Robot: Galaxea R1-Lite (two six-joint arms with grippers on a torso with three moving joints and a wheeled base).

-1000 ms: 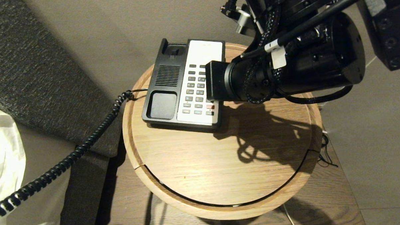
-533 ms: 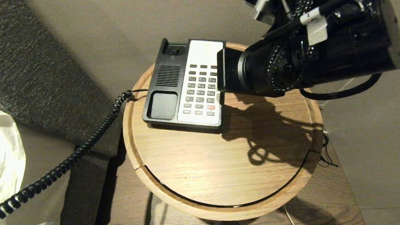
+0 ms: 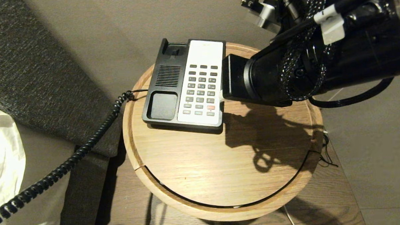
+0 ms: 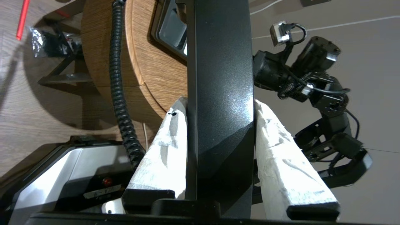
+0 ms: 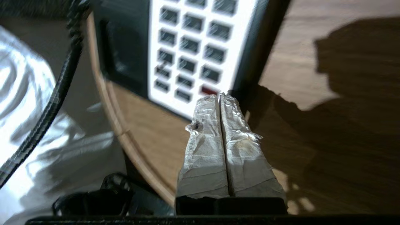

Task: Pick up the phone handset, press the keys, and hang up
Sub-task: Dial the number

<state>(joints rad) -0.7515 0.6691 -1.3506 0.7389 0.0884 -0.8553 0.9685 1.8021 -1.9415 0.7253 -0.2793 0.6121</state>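
Over the round wooden counter [image 3: 221, 165] | my left hand [image 4: 220, 107] clamped on the long glossy black phone handset [image 4: 218, 78], held off the base | my right hand [image 5: 220, 98], fingers together, beside the grey keys [image 5: 190, 50] | I'd dip 1 tip squarely onto 1 key, lightly.

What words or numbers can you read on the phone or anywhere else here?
None can be read.
The keys on the white faceplate: any markings are too small to read in the head view, blurred in the right wrist view.
A faint mark at the top of the faceplate: too small to read.
The white tag on the right arm's cable: looks blank.
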